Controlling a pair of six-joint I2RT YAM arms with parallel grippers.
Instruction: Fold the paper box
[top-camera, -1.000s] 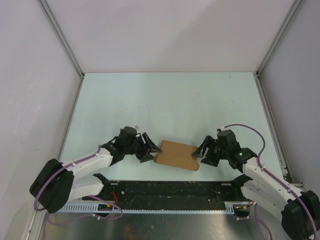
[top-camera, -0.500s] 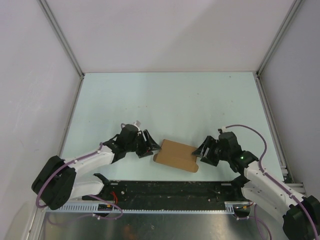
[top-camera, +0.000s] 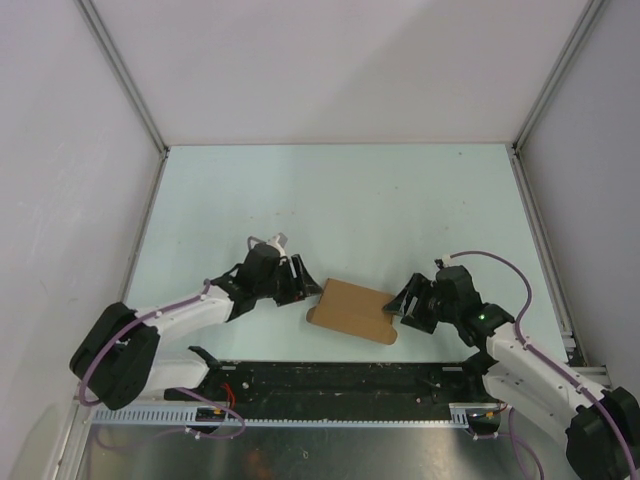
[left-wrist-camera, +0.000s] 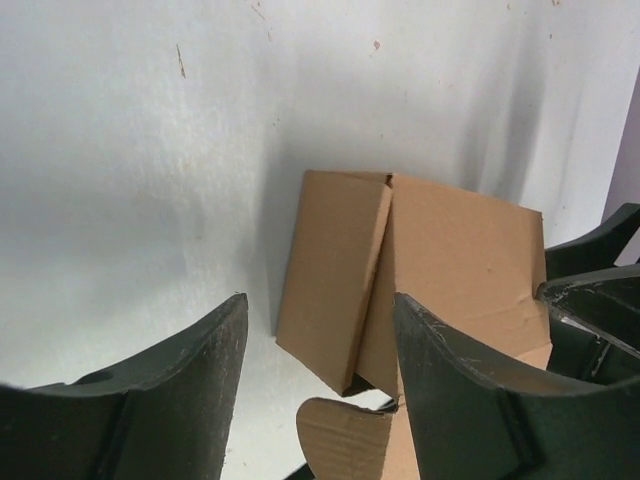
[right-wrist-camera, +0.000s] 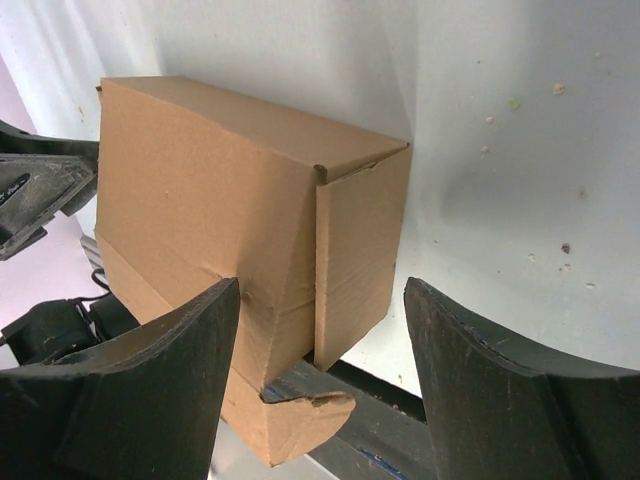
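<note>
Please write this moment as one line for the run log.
paper box: box-shaped, rounded flap sticking out | left gripper: open, at box's left end | right gripper: open, at box's right end | held: nothing

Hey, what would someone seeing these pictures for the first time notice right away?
The brown paper box stands out, lying near the front edge of the pale table. The left gripper sits at one end of the box and the right gripper at the other, both with jaws open and neither clamping it. In the right wrist view, a rounded flap sticks out at the box's near end.
</note>
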